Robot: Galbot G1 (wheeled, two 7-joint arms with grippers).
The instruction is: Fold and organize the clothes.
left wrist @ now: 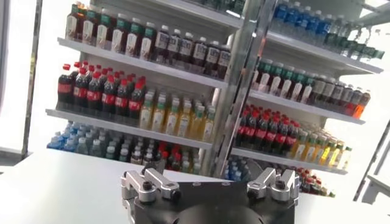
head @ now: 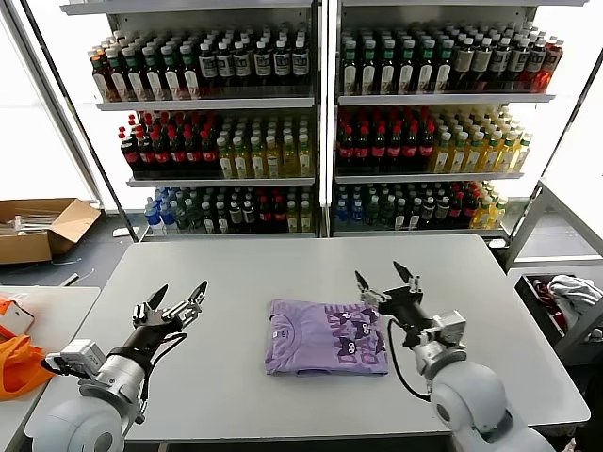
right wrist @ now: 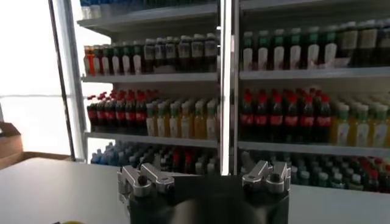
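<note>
Folded T-shirt (head: 326,336) lying mid-table (head: 283,264), graphic up. Left gripper (head: 176,294) and right gripper (head: 387,277) hovering either side, fingers spread wide, empty. Cardboard box (head: 42,229) contents unclear. Shelves (head: 320,102) holding bottles (head: 203,64). Orange fabric (head: 17,363) getting cut off.
</note>
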